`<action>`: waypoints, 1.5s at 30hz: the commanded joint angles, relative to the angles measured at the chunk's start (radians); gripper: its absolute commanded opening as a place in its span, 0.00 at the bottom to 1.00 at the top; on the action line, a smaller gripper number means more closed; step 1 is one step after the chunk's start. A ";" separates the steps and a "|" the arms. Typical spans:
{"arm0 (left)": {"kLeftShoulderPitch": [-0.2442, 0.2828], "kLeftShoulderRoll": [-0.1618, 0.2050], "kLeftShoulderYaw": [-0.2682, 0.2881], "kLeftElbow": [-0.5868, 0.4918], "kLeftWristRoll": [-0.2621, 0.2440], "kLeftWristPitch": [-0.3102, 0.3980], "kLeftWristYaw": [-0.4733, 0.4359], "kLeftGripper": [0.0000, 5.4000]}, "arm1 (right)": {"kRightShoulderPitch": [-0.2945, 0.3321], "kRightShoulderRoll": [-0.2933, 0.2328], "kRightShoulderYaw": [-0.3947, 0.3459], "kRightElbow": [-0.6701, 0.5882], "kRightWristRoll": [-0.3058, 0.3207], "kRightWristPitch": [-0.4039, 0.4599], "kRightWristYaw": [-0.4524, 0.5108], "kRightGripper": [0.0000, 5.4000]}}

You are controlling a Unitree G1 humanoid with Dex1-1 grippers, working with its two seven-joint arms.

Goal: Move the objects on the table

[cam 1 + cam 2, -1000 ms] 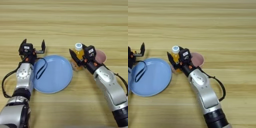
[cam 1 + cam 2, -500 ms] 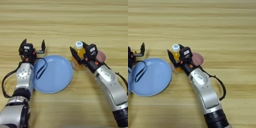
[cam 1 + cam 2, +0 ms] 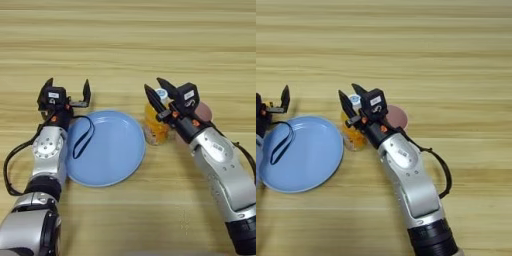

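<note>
Bottle (image 3: 156, 126) first: small, orange juice inside, white cap on top, standing upright on the bench (image 3: 150, 40) just right of the plate (image 3: 107, 147). My right gripper (image 3: 156, 91) is over its top, both black fingers close together w/ the cap showing between them; clamped on the bottle's neck, tips pointing up-left past the cap. Bottle body sits below and in front of the fingers.

Plate is round, blue, shallow, lying flat approx. mid-left of the bench. Black loop (image 3: 82, 137) lies across its left part, curving from the rim near my left wrist down onto the plate floor. The tape measure it belongs to is hidden under my left arm, so can't say more about it.

Cup (image 3: 396, 116) is pink, just behind my right wrist, right of the bottle and close beside it; only its rounded pink face shows, rest blocked by the arm. Can't tell if it's upright or on its side.

Left gripper (image 3: 67, 89) sits above the plate's upper-left rim, fingers wide apart, empty, pointing away from me. Left arm runs down along the plate's left edge w/ a black cable looping out beside it.
</note>
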State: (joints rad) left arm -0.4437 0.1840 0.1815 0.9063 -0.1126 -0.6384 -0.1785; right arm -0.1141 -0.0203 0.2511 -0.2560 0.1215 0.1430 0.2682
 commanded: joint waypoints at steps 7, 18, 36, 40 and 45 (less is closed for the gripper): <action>-0.003 0.004 -0.003 0.010 0.012 0.002 0.007 1.00 | -0.014 0.002 -0.010 0.020 -0.003 0.000 -0.001 0.30; -0.007 0.003 -0.003 0.018 0.014 0.000 0.009 1.00 | -0.021 0.005 -0.016 -0.012 0.010 0.000 -0.001 0.30; -0.012 0.003 -0.005 0.028 0.014 -0.004 0.011 1.00 | -0.075 0.009 -0.028 -0.111 0.011 0.055 -0.012 0.30; -0.012 0.003 -0.005 0.028 0.015 -0.004 0.011 1.00 | -0.105 0.011 -0.035 -0.141 0.013 0.077 -0.019 0.30; -0.013 0.004 -0.005 0.030 0.015 -0.004 0.011 1.00 | -0.202 0.004 -0.077 -0.191 0.030 0.137 -0.034 0.30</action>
State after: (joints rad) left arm -0.4446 0.1839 0.1816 0.9252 -0.1123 -0.6404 -0.1722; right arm -0.2340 -0.0193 0.1999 -0.3978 0.1358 0.2577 0.2450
